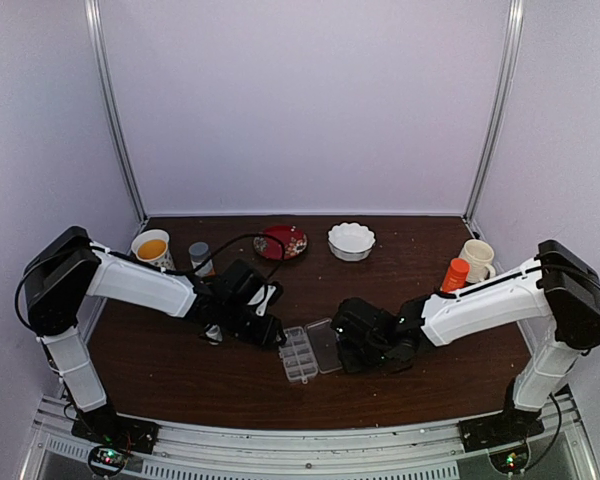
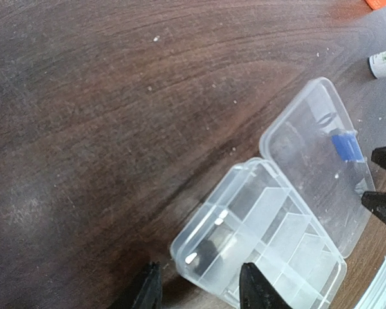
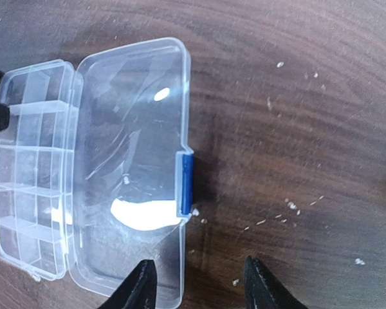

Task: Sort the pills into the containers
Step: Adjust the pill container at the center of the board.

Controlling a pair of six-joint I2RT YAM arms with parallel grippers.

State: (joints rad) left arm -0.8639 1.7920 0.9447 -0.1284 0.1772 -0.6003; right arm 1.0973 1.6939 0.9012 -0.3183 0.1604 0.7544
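The clear pill box [image 1: 297,356] lies on the dark table between my two grippers, its hinged lid [image 1: 325,345] folded open to the right. In the left wrist view the box's near corner [image 2: 206,248] sits between the open fingers of my left gripper [image 2: 199,293]; tiny whitish bits and a dark spot show in that corner cell. My right gripper [image 3: 199,286] is open and straddles the lid's free edge below the blue latch [image 3: 186,183]. Tiny whitish pills or crumbs [image 3: 289,207] are scattered on the wood right of the lid. The other cells [image 3: 29,167] look bare.
Along the back stand a cup of orange liquid [image 1: 152,247], a small bottle [image 1: 199,254], a red plate [image 1: 281,242] and a white scalloped bowl [image 1: 351,241]. An orange bottle [image 1: 455,275] and a cream mug [image 1: 476,259] stand by the right arm.
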